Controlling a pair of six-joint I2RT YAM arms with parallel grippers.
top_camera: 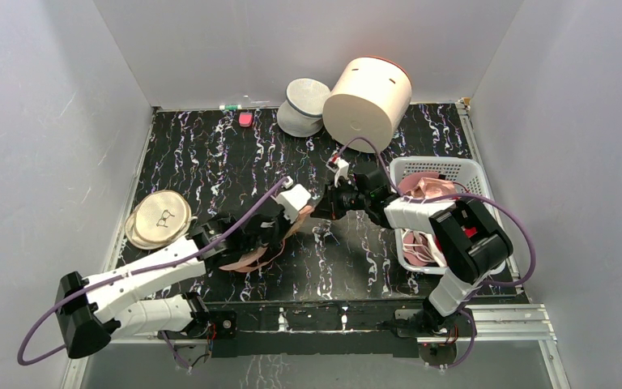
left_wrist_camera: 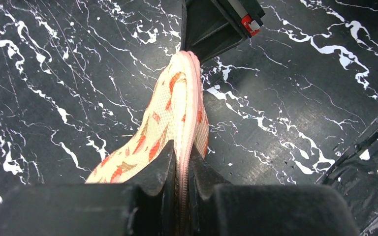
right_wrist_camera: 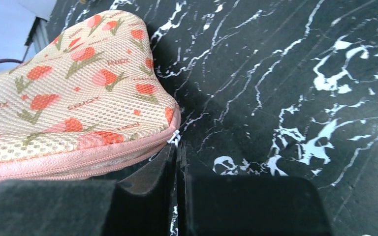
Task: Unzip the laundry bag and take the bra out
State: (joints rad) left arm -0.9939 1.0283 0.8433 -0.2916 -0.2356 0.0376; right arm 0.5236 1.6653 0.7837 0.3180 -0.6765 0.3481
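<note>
bag held taut between two hands, zip not yet open

the left hand (left_wrist_camera: 181,153) is clenching the pink zip edge of the laundry bag (left_wrist_camera: 174,103), holding it on edge over the worktop (right_wrist_camera: 275,73). the right hand (right_wrist_camera: 177,147) is pinching shut on the tiny zip pull (right_wrist_camera: 173,138). a tug off the seam line is risking the pull slipping free or the cloth sliding out of the left grip. the bra is not showing.

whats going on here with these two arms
Both arms have a floral laundry bag stretched between them over the black table. The left gripper is shut on the bag's pink zip edge. The right gripper is pinched on the small zip pull at the bag's end. The zip in view looks closed, so the unzipping seems barely begun.
</note>
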